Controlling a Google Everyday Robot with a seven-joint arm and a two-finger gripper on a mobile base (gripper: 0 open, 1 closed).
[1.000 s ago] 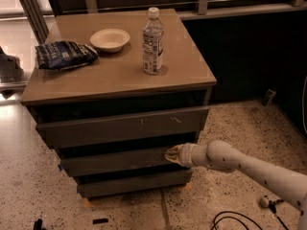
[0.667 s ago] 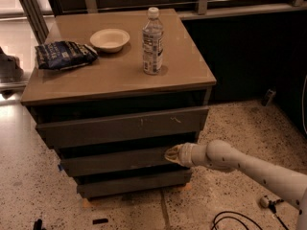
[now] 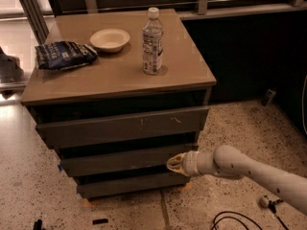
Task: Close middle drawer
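Note:
The middle drawer [image 3: 120, 160] is a plain grey-brown front in the cabinet, below the taller top drawer front [image 3: 122, 126] with pale scratch marks. It stands about level with the fronts above and below. My gripper [image 3: 173, 163] comes in from the right on a white arm [image 3: 249, 169] and its tip is moving back from the right end of the middle drawer's front. No tray interior shows.
On the cabinet top [image 3: 117, 75] stand a water bottle [image 3: 152, 41], a pale bowl [image 3: 110, 40] and a dark blue chip bag [image 3: 64, 54]. The bottom drawer [image 3: 127, 184] sits below. Black cables [image 3: 235, 220] lie on the speckled floor at the right.

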